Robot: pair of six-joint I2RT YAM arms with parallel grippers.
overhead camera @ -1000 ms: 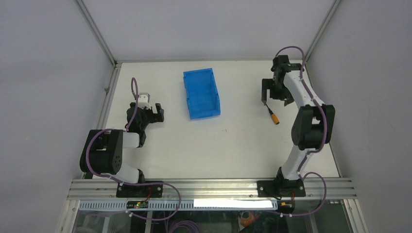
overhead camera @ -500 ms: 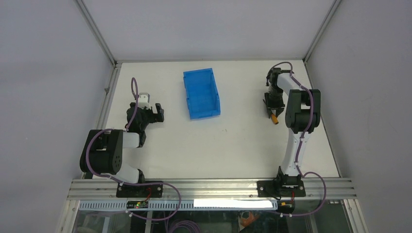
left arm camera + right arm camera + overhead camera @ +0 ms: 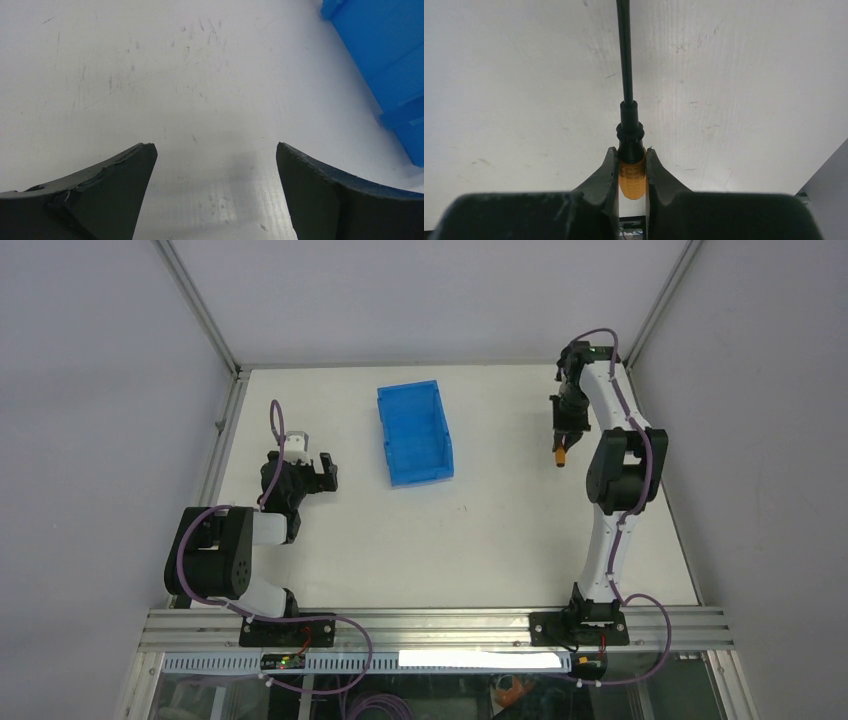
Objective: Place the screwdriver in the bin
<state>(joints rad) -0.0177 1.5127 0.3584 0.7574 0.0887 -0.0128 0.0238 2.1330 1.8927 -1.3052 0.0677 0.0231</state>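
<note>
right gripper [image 3: 630, 154] pinches the screwdriver [image 3: 625, 65] by its orange handle, far right of the table [image 3: 500, 540], well apart from the bin [image 3: 408, 389]. left gripper [image 3: 215, 146] jaws spread, holding nothing. we see risk: narrow hold on a round handle, tool could pivot or slip mid-carry and miss.

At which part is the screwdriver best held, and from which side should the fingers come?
On the screwdriver, the orange handle, from above, fingers on either side, as the right gripper holds it. It is thick and textured; the black shaft is thin and may slip.
</note>
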